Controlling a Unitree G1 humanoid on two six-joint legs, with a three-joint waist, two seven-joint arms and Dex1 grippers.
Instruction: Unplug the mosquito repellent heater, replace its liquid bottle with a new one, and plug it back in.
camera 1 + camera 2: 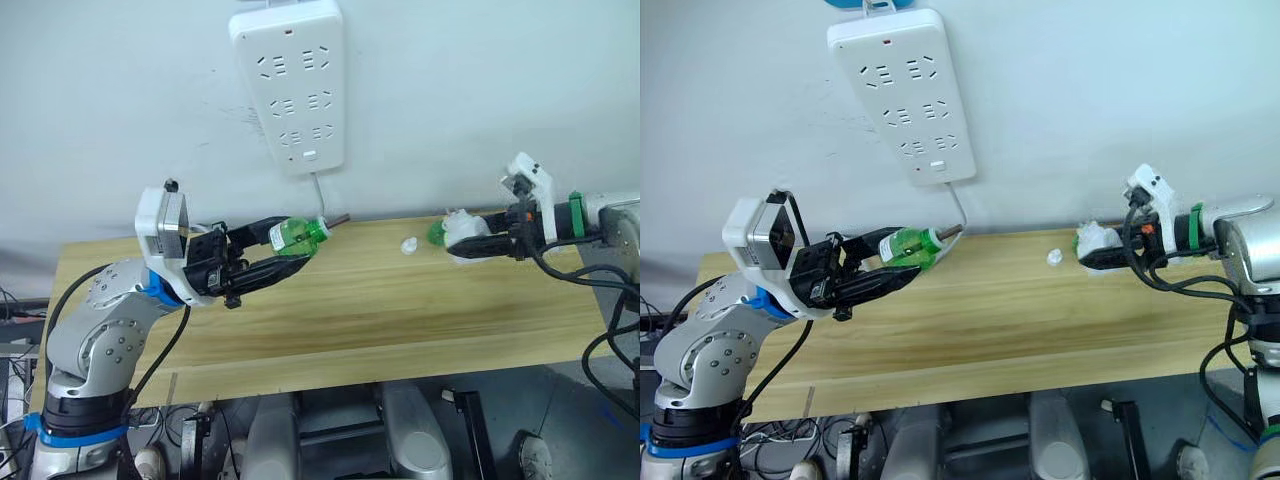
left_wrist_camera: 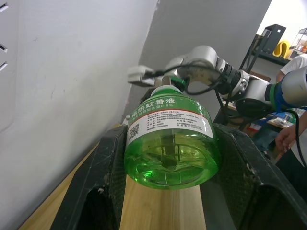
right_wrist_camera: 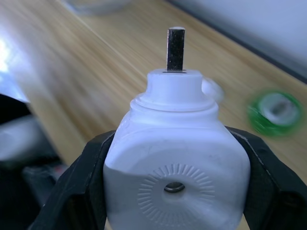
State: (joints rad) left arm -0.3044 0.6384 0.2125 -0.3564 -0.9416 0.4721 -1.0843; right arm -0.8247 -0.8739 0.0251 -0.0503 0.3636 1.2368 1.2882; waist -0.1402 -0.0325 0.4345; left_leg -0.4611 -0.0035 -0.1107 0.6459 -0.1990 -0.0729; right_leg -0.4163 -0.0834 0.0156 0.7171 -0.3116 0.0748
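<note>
Starting on your left: the left gripper (image 1: 285, 250) hangs above the worktop (image 1: 340, 320), over its rear left part, and its two black fingers (image 2: 108, 177) are clamped on the sides of a green bottle (image 1: 298, 236). That bottle lies roughly level in the grip, neck aimed toward the right and the wall, with no cap on it that you can see; the left wrist view shows the label and a dark wick inside the liquid. Above and behind it, the long white power strip (image 1: 290, 80) hangs on the wall, with its cord (image 1: 322, 203) dropping to the rear edge of the worktop.

Further right, near the rear edge, a small whitish cap (image 1: 409, 245) sits on the wood by itself.

Over at the rear right corner, your right gripper (image 1: 478, 243) has the mosquito repellent heater (image 1: 1093, 240) pinched between its fingers (image 3: 81, 182), held tight on both flanks. The right wrist view shows the round hole on its face and a metal plug prong sticking out of its far end. Just beside the heater there's a second green bottle (image 3: 274, 111) near the rear edge; can't tell whether the two touch.
</note>
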